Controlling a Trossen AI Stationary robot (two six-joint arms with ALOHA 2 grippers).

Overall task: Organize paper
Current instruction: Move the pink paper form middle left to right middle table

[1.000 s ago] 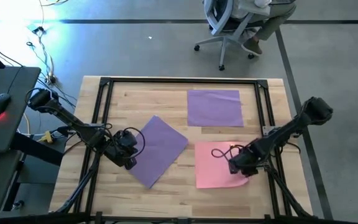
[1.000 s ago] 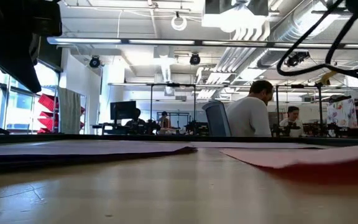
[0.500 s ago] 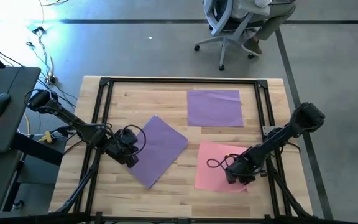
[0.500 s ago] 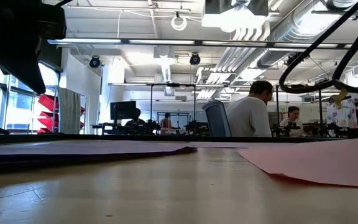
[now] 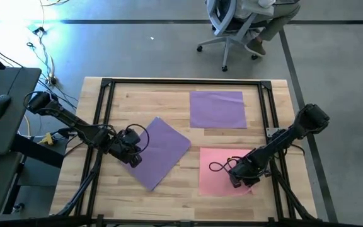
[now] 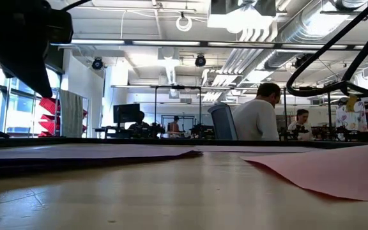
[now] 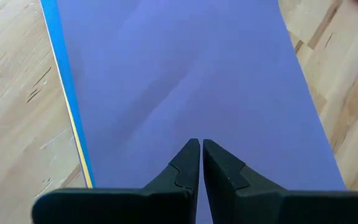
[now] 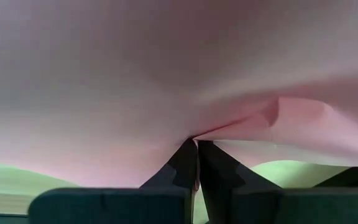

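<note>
Progress: early, sheets lie apart, none stacked | thin purple rectangular paper sheet square at bench far side | tilted periwinkle sheet, blue and yellow edges beneath, under left end effector, fingers closed together above it | right end effector pinches the thin pink sheet, puckering it

No text, label, brand, number or sign could be read anywhere in these views. The sheets of paper were plain, and nothing on the table, the arms or the room behind it carried legible writing.
</note>
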